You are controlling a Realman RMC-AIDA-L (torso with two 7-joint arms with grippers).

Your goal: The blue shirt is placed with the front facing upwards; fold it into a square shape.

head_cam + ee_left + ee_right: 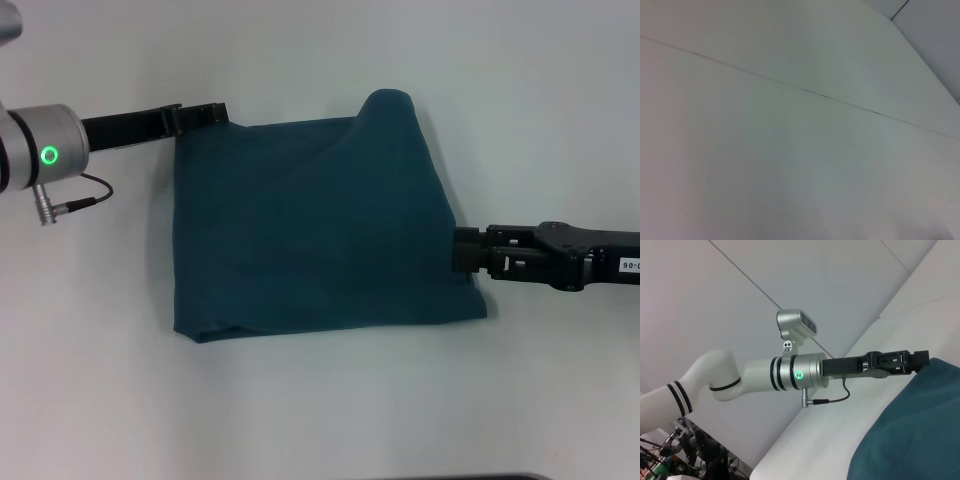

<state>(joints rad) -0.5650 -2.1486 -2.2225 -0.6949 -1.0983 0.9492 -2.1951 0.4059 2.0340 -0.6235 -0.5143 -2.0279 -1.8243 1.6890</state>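
On the white tabletop (320,420) the blue shirt (310,240) lies folded nearly square, one far corner bulging; the left gripper (205,113) is at its edge and the right gripper (462,250) hovers above another, finger state unclear.

Blue shirt (310,230): one, folded, lying on the white desk (320,400).
Desk: one, white, with one thin seam line (805,90) across its surface.
Grippers: two; left gripper (215,112) at the shirt's far left corner, right gripper (462,250) above the shirt's right edge.
Arm status lights (49,156), green: one seen.
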